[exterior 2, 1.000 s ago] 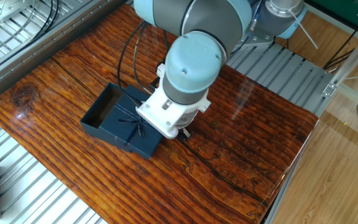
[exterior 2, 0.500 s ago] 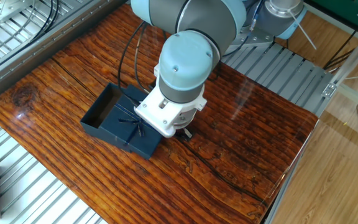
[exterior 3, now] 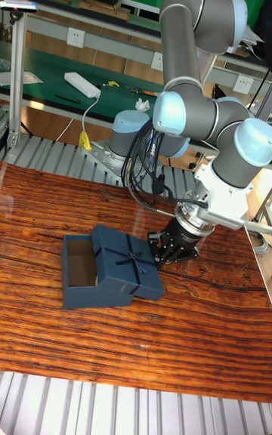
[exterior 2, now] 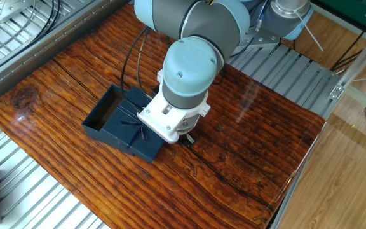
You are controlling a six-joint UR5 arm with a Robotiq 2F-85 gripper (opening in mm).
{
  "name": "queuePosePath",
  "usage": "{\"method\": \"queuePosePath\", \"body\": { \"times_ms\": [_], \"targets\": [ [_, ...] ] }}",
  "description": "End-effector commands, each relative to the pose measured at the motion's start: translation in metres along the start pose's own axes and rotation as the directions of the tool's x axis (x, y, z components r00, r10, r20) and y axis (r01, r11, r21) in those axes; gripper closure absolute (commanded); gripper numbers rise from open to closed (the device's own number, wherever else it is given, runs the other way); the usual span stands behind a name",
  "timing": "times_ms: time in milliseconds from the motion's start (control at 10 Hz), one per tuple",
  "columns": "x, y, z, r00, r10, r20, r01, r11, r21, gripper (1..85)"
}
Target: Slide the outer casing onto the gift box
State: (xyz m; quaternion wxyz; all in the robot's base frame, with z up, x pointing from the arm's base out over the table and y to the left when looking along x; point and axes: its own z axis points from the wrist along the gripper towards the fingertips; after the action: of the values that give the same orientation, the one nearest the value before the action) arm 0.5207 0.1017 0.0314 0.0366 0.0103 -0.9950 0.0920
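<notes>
The gift box (exterior 2: 101, 109) is a navy tray with a brown inside, lying open on the wooden table; it also shows in the tall fixed view as the gift box (exterior 3: 78, 271). The outer casing (exterior 2: 134, 132), navy with a ribbon cross and bow, covers the tray's right part, and its right end juts past the tray; the tall fixed view shows the same outer casing (exterior 3: 127, 263). My gripper (exterior 3: 166, 248) stands low at the casing's right edge with its fingers closed and nothing between them. In the fixed view the wrist hides most of it; one fingertip (exterior 2: 189, 135) shows.
The wooden table (exterior 2: 246, 159) ends in metal slats at the front left and back right. Black cables (exterior 2: 129, 54) hang behind the box. A green bench with a white strip (exterior 3: 81, 84) stands behind the table.
The wrist has shifted slightly down. The casing and the tray lie where they were.
</notes>
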Motion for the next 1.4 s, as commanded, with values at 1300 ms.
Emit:
{"method": "queuePosePath", "body": {
  "times_ms": [1300],
  "targets": [
    [-0.009, -0.038, -0.004, 0.999, -0.039, 0.037, 0.032, 0.985, 0.171, 84.7]
  ]
}}
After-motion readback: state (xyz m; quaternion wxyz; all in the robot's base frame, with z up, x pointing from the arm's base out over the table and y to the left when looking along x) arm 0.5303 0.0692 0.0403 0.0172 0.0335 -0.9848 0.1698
